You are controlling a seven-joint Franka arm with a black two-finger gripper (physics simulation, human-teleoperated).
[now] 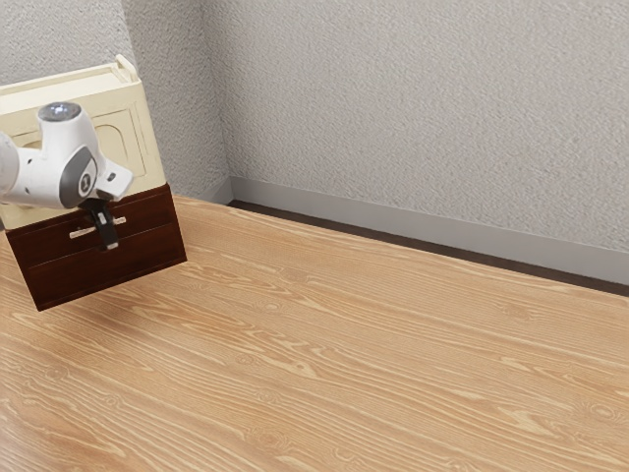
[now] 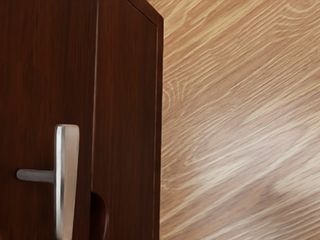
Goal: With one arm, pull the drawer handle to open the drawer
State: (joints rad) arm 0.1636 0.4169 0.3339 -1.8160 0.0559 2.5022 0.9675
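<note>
The black gripper (image 1: 107, 236) hangs from the white arm in front of the dark brown drawer box (image 1: 152, 246), overlapping the middle of the light metal handle (image 1: 83, 233). Part of the handle is hidden behind it, and whether they touch is not visible. In the wrist view the silver bar handle (image 2: 66, 180) stands off the dark wooden front (image 2: 125, 120) on a grey post. The drawer front looks flush with the box in the exterior view.
A cream cabinet (image 1: 147, 147) sits directly above the dark drawer box. The wooden table (image 1: 344, 354) extends toward the exterior view's right, with a grey textured wall (image 1: 413, 108) and baseboard behind it.
</note>
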